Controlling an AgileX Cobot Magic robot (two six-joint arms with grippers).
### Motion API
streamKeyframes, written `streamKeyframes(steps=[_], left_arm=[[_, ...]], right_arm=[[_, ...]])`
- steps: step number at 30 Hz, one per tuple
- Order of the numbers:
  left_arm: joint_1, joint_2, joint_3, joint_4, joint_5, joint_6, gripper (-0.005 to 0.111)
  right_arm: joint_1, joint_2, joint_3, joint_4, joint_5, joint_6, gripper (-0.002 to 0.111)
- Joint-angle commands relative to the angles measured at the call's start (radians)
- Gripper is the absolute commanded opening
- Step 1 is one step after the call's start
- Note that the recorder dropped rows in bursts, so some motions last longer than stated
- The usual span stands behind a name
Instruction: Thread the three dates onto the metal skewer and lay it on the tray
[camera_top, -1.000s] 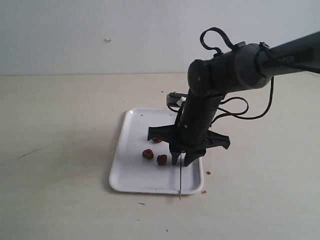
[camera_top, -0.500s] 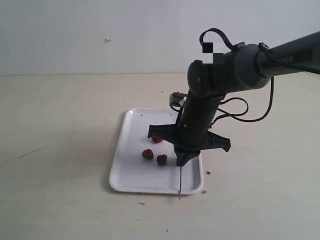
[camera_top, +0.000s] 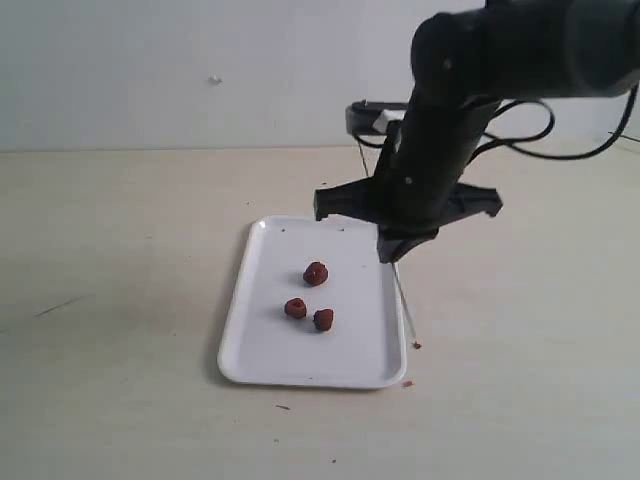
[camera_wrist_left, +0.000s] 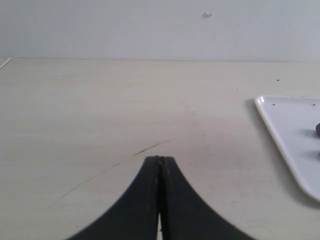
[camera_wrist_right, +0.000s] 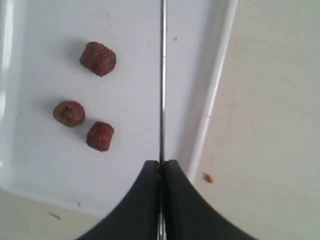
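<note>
Three dark red dates (camera_top: 316, 273) (camera_top: 295, 308) (camera_top: 323, 319) lie loose in the middle of the white tray (camera_top: 268, 352). My right gripper (camera_top: 392, 252) hangs above the tray's right rim, shut on the thin metal skewer (camera_top: 404, 300), which is held up in the air, clear of the table. The right wrist view shows the skewer (camera_wrist_right: 162, 75) running out from the shut gripper (camera_wrist_right: 161, 164) over the tray (camera_wrist_right: 130, 90), with the dates (camera_wrist_right: 98, 58) (camera_wrist_right: 69, 113) (camera_wrist_right: 100, 135) to one side. My left gripper (camera_wrist_left: 160, 159) is shut and empty over bare table, apart from the tray (camera_wrist_left: 290, 130).
Small brown crumbs (camera_top: 417, 345) (camera_top: 406, 383) lie on the table by the tray's near right corner. A thin dark scratch (camera_wrist_left: 152, 146) marks the table ahead of the left gripper. A pale wall stands behind the table.
My right gripper shut on the skewer and rose up and back from the tray, lifting the skewer off it. All three dates now show. The left gripper stayed shut.
</note>
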Motion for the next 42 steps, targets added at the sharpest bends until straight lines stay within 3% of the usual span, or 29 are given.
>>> streamKeyframes(steps=[1,5,11,15,17,23,26,30,33,36,42], left_arm=[[-0.006,-0.006,0.004,-0.006,-0.005,0.005,0.000],[-0.006,-0.006,0.004,-0.006,-0.005,0.005,0.000],[-0.006,-0.006,0.004,-0.002,-0.007,0.010,0.000],[-0.006,-0.006,0.004,0.073,-0.012,0.142,0.000],[-0.006,-0.006,0.004,0.091,-0.084,0.217,0.000],[-0.006,-0.006,0.004,-0.283,-0.407,0.097,0.000],[-0.006,-0.006,0.004,-0.390,-0.491,-0.013,0.000],[-0.006,-0.006,0.004,-0.431,-0.586,-0.259,0.000],[-0.006,0.042,-0.056,-0.339,-0.670,-0.291,0.000],[-0.006,0.184,-0.236,-0.255,-0.601,-0.287,0.000],[-0.006,0.697,-0.660,-0.103,-0.195,-0.277,0.000]], right_arm=[[-0.038,-0.130,0.000,-0.054,0.132,-0.203,0.000],[-0.118,-0.209,0.000,0.025,0.235,-0.446,0.000],[-0.152,-0.223,0.006,0.019,0.197,-0.549,0.000],[-0.152,-0.223,0.055,0.022,0.129,-0.683,0.000],[-0.152,-0.223,0.100,0.025,0.082,-0.754,0.000],[-0.192,-0.225,0.139,0.020,0.015,-0.809,0.000],[-0.219,-0.225,0.139,0.027,0.007,-0.798,0.000],[-0.249,-0.225,0.139,0.050,-0.007,-0.786,0.000],[-0.266,-0.225,0.139,0.051,-0.009,-0.783,0.000],[-0.268,-0.225,0.139,0.051,-0.011,-0.782,0.000],[-0.268,-0.225,0.139,0.051,-0.035,-0.757,0.000]])
